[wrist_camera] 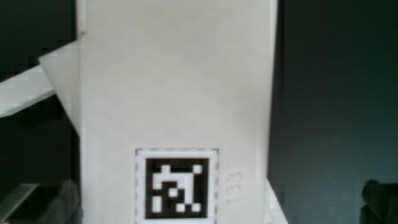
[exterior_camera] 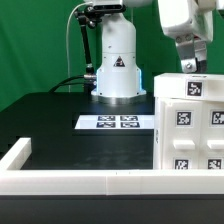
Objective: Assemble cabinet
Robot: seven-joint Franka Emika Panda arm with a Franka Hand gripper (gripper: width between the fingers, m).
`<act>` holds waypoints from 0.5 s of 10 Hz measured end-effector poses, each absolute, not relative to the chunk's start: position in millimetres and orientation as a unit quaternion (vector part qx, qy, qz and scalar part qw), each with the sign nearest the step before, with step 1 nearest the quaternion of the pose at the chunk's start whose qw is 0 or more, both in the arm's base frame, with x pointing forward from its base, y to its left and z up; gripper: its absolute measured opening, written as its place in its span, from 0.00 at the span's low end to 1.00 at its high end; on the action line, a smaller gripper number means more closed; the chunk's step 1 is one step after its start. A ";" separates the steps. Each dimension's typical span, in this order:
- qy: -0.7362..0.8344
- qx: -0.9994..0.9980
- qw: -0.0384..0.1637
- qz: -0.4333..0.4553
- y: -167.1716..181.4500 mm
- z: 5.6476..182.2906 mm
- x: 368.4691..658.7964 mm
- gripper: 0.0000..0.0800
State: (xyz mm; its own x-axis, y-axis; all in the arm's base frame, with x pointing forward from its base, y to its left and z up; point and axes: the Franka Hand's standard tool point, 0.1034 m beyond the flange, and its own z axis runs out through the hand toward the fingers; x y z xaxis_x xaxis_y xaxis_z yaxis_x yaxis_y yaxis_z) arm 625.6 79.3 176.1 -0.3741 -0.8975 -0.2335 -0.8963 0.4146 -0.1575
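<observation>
I judge the cabinet stiff, light, slick plastic, best pinched across a thin top wall; the gripper fingers are open, not clamped.

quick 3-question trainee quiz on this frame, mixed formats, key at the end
1. True or false: the marker board lies flat on the table, in front of the arm's base.
2. In the exterior view, the cabinet stands at: A) the left, B) the centre, C) the right.
3. What does the wrist view show on the white panel?

Key: 1 true. 2 C. 3 a black-and-white tag. The end effector is above the cabinet; it is fully open.
</observation>
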 end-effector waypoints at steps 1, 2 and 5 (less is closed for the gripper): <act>0.825 -0.547 0.141 -0.003 79.1 174.3 625.1 1.00; 0.818 -0.558 0.140 -0.005 79.2 173.3 624.9 1.00; 0.731 -0.669 0.133 -0.014 79.0 176.8 628.5 1.00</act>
